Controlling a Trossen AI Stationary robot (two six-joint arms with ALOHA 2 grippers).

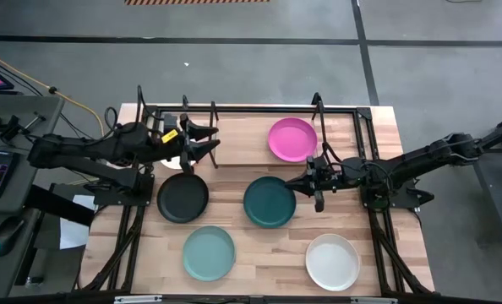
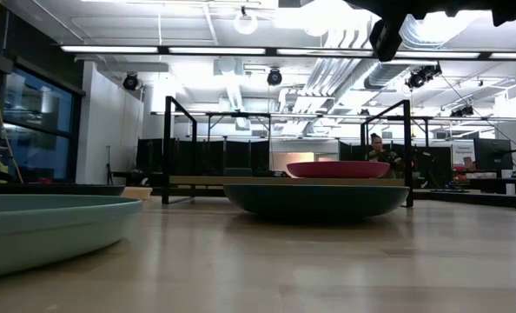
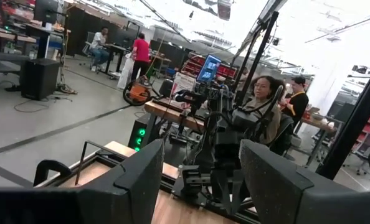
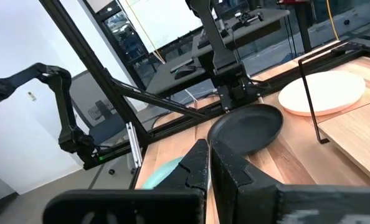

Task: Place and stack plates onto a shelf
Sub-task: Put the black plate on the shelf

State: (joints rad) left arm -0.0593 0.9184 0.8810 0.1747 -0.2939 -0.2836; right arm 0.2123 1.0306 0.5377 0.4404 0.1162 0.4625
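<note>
Both tools show from above: our left tool [image 1: 202, 139] hangs over the shelf [image 1: 234, 118] by the pale pink plate [image 1: 173, 160], fingers part open and empty. Our right tool [image 1: 312, 179] sits between the magenta plate [image 1: 291, 138] and the dark teal plate [image 1: 270, 201], closed on nothing. On the counter [image 1: 378, 135] also lie the black plate [image 1: 182, 197], light teal plate [image 1: 209, 252] and white plate [image 1: 332, 262].

From counter height we see the dark teal plate [image 2: 314, 199] before the magenta one [image 2: 338, 169].

Our left wrist camera shows part-open fingers [image 3: 138, 180], nothing between.

Our right wrist camera shows fingers [image 4: 197, 165] nearly together, beyond them the black plate [image 4: 247, 127] and pale pink plate [image 4: 322, 92].
</note>
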